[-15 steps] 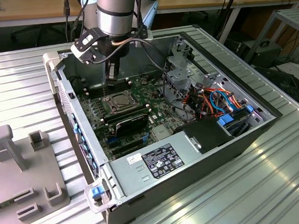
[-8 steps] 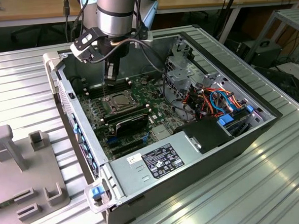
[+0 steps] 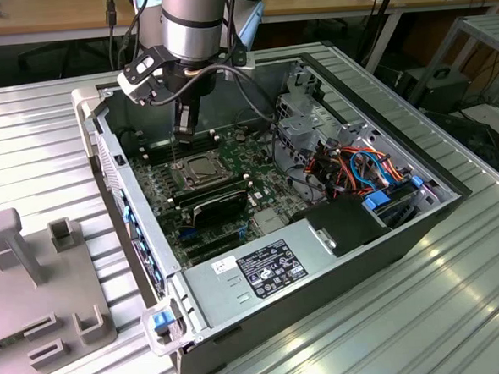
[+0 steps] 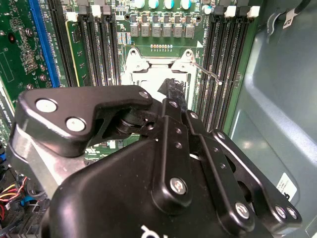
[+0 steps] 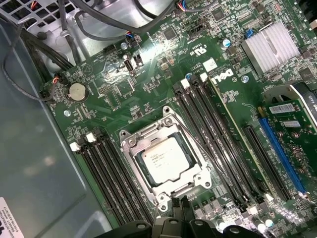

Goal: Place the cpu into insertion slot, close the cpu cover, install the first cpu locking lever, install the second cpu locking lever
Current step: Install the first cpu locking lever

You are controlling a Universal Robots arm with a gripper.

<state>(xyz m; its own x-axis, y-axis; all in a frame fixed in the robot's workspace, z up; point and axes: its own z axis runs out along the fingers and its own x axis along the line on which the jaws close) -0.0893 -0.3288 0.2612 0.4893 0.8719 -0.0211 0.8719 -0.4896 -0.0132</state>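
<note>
Arm hangs straight down from above into the open computer case [image 3: 356, 261], which lies on its side on the ribbed metal table [image 3: 411, 330]. The wrist is vertical and the gripper [image 3: 182, 130] points down at the green board, poised just above the edge of the insertion slot [image 3: 199, 170] and not touching the chip. In the second wrist view the gripper [image 4: 173, 91] has its fingers drawn together at the tips, with nothing seen between them.

One cpu [image 5: 166, 159] sits flat in the slot, silvery top up. One cpu cover [image 5: 174, 187] lies down around it, so the chip shows through its window. In the second wrist view one thin wire lever [image 4: 210, 74] stands off at an angle from a corner of the socket.

Two banks of long black memory slots flank the socket, one on each side. In the first wrist view the board also carries one coin battery [image 5: 77, 90], one blue slot [image 5: 280, 153] and one finned silver heatsink [image 5: 275, 44]. One grey fixture [image 3: 35, 285] rests on the table at the exterior view's left.
</note>
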